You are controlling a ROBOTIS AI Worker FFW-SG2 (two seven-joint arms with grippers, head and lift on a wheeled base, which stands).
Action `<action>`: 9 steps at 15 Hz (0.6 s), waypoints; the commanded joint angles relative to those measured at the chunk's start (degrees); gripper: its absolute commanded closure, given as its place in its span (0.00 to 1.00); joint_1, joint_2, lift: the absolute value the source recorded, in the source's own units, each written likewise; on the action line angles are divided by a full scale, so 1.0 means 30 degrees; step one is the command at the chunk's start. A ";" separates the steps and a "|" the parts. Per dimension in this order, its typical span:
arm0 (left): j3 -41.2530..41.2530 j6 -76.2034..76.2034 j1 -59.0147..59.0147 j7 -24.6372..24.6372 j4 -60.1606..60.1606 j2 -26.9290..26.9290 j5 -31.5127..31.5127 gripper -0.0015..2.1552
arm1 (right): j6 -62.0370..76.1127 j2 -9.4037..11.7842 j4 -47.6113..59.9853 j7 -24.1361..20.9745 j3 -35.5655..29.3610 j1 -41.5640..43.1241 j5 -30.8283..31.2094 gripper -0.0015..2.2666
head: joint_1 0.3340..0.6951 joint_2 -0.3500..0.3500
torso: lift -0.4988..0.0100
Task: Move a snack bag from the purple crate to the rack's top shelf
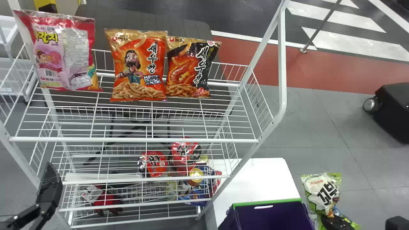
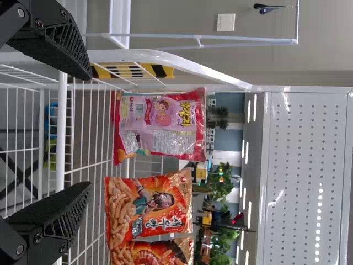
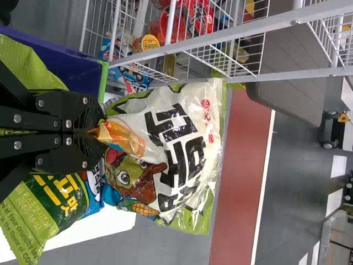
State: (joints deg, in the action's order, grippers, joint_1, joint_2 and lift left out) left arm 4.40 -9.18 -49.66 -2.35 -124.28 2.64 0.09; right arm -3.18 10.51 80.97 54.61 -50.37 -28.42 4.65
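Observation:
At the head view's lower right, my right gripper point(image 1: 335, 222) is against the lower part of a green and white snack bag point(image 1: 321, 193), just right of the purple crate point(image 1: 274, 215). In the right wrist view, my right gripper point(image 3: 96, 132) is shut on this snack bag point(image 3: 182, 149), pinching its crumpled front. More green wrapping shows beside and behind the fingers. My left gripper point(image 1: 50, 188) is parked at the rack's left side; in the left wrist view, the left gripper point(image 2: 91, 132) stands open and empty before the rack's top shelf point(image 1: 134, 139).
Three snack bags stand on the top shelf: a pink one point(image 1: 60, 54), an orange one point(image 1: 137, 65) and a black and orange one point(image 1: 191, 67). Red packs point(image 1: 153, 163) lie lower down. The rack's white right post point(image 1: 281, 64) rises between shelf and held bag. A white table point(image 1: 255, 179) adjoins the crate.

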 commanded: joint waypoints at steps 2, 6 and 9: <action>0.0000 0.0002 0.0029 0.0022 0.0058 -0.0001 0.0000 0.07 | -0.3555 -0.0017 0.1487 0.1193 -0.0934 0.0040 -0.0612 0.98 | 1.00 0.00 | 0.98; 0.0205 0.0119 0.0176 -0.0007 0.0117 -0.0001 0.0000 0.07 | -0.6192 -0.0486 0.4827 0.3624 -0.3454 -0.0019 -0.2721 0.98 | 1.00 0.00 | 0.98; 0.0293 0.0119 0.0234 -0.0007 0.0263 -0.0001 0.0059 0.07 | -1.2520 -0.0838 0.9397 0.5236 -0.5798 0.0304 -0.5182 0.98 | 1.00 0.00 | 0.98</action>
State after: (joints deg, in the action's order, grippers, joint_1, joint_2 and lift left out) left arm 5.17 -8.83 -49.06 -2.37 -123.67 2.64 0.14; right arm -29.54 8.37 102.36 69.42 -64.08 -28.20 -6.71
